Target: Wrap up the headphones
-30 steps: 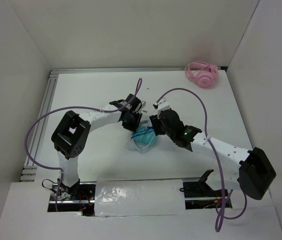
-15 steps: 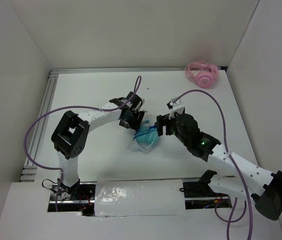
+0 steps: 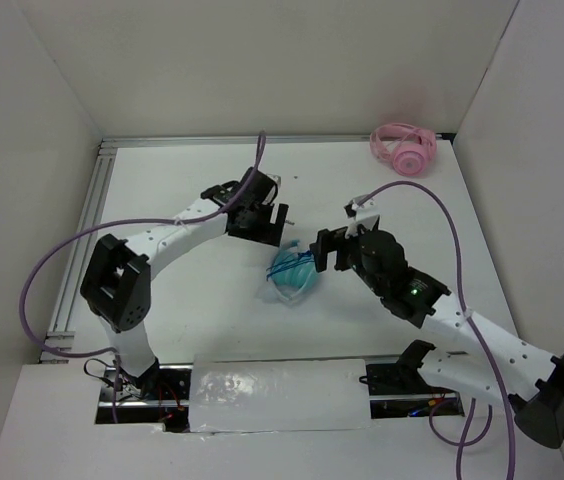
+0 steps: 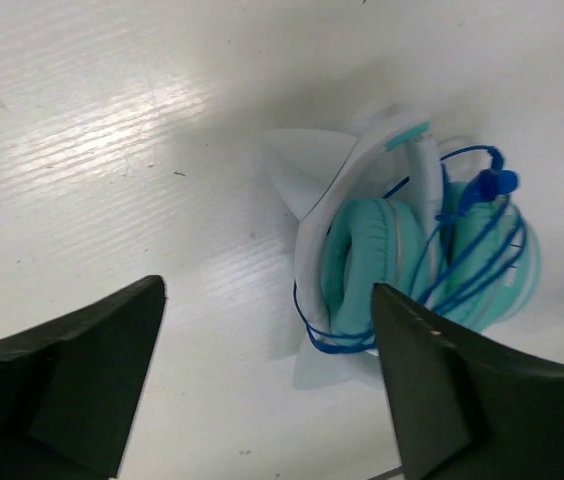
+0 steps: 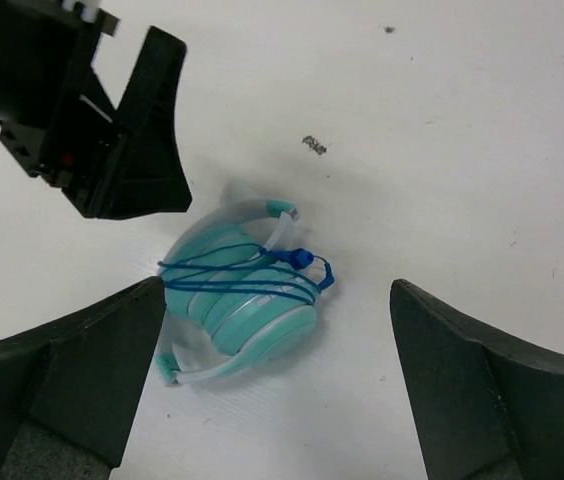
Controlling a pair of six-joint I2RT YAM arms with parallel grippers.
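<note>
The teal headphones (image 3: 292,275) lie folded on the white table, ear cups together. Their blue cable (image 5: 252,275) is wound around the cups, and the blue plug (image 5: 300,258) rests on top. In the left wrist view the headphones (image 4: 362,265) sit just ahead of the right finger. My left gripper (image 3: 282,215) hovers up-left of them, open and holding nothing. My right gripper (image 3: 320,250) stands just to their right, open as well. In the right wrist view the headphones (image 5: 247,300) lie below and between the wide jaws, not touched by them.
Pink headphones (image 3: 402,148) sit at the far right corner of the table. White walls close in the table on three sides, and a metal rail (image 3: 87,215) runs along the left edge. Purple cables arc above both arms.
Both grippers have opened and drawn back from the headphones, both mainly upward. The headphones stay where they were on the table.
</note>
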